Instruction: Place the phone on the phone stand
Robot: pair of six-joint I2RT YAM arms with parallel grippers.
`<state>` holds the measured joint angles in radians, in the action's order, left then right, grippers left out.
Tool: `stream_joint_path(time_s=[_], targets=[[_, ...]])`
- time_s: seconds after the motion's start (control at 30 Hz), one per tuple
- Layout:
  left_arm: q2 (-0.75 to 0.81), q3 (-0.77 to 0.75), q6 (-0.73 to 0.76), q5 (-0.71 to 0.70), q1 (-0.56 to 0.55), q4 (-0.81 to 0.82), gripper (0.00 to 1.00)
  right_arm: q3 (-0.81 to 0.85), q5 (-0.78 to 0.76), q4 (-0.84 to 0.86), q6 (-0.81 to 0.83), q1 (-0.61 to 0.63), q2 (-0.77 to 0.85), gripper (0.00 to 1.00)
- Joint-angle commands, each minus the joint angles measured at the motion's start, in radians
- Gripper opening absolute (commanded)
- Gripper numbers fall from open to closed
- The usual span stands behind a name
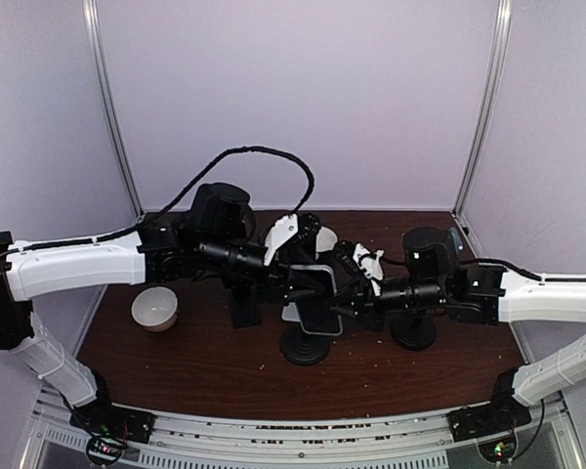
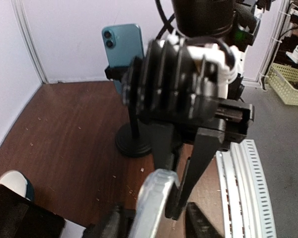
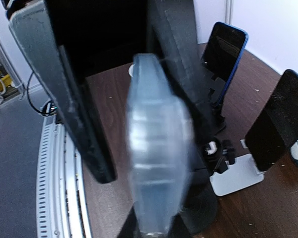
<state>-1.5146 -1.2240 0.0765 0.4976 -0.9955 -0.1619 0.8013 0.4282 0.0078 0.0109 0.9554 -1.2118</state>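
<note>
Phone (image 1: 314, 293) in a clear case, held upright just above the black round-based phone stand (image 1: 305, 346) at mid-worktop (image 1: 176, 371). Right pincer (image 1: 346, 304) clamped on its edge; left pincer (image 1: 293, 281) slightly apart around it. White bowl (image 1: 154, 309) at left.

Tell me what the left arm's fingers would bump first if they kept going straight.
The phone, sitting right between them. Just past it, probably the right arm's fingers, which are gripping it.

My left arm (image 1: 78, 264) and right arm (image 1: 552, 298) stretch inward, forearms about level, tips nearly meeting mid-scene. My left end effector (image 1: 295, 283) stands parted; my right end effector (image 1: 342, 298) pinches narrow on the phone (image 3: 159, 148).
</note>
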Motion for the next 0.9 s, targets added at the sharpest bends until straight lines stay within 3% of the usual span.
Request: stream_joint_path(time_s=[0.0, 0.1, 0.4, 0.5, 0.7, 0.87], targets=[[0.038, 0.032, 0.01, 0.0, 0.005, 0.173, 0.58, -0.009, -0.015, 0.062, -0.08, -0.016, 0.034, 0.0], [0.044, 0.058, 0.012, -0.014, 0.006, 0.205, 0.69, -0.024, -0.004, 0.091, -0.123, -0.015, 0.035, 0.0], [0.063, 0.112, -0.02, -0.05, 0.01, 0.281, 0.78, -0.064, -0.017, 0.193, -0.18, -0.015, 0.046, 0.0], [0.117, 0.132, -0.003, -0.065, 0.019, 0.276, 0.97, -0.065, -0.014, 0.195, -0.19, -0.015, 0.063, 0.0], [0.241, 0.262, -0.036, -0.102, 0.076, 0.341, 0.98, -0.058, -0.054, 0.182, -0.23, -0.011, 0.115, 0.0], [0.256, 0.417, -0.119, -0.023, 0.132, 0.505, 0.98, -0.055, -0.262, 0.176, -0.234, 0.05, 0.131, 0.0]])
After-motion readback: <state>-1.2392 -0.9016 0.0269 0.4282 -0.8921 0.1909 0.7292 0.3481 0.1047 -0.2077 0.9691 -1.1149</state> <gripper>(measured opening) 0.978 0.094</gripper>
